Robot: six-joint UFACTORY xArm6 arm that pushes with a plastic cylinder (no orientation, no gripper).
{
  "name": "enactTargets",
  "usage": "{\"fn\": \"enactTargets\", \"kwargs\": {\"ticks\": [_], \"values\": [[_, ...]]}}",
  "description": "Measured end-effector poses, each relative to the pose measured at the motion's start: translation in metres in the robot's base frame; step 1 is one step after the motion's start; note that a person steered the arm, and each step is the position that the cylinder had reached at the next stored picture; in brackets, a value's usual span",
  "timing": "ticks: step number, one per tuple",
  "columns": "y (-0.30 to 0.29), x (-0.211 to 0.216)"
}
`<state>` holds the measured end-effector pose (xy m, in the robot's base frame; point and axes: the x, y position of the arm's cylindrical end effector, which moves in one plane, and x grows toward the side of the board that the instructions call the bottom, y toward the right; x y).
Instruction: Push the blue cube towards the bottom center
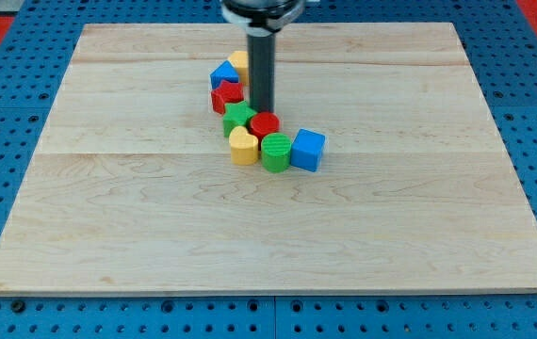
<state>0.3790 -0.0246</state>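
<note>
On the wooden surface (137, 235), my tip (262, 112) sits behind the red cylinder (266, 122); no jaws exist. Pushing could scatter neighbours, missing the blue cube (308, 150).

Red cylinder (265, 122), green cylinder (275, 152) and yellow block (243, 146) cluster (touching) on the wooden board (419, 207).

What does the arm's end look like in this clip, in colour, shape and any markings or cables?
Only the lowest part shows. A straight dark rod, charcoal to black, round in section, comes down from a wider mount at the view's top, black with a pale ring. My tip ends blunt, just above the red cylinder, with the blue cube off to its lower right. No cables, markings or pincer are visible.
</note>
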Motion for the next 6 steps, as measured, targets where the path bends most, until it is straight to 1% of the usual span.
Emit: {"fn": "enactTargets", "kwargs": {"ticks": [1, 2, 3, 4, 5, 6], "values": [[0.007, 0.000], [0.055, 0.000], [0.082, 0.016], [0.082, 0.054], [0.053, 0.090], [0.042, 0.093]]}}
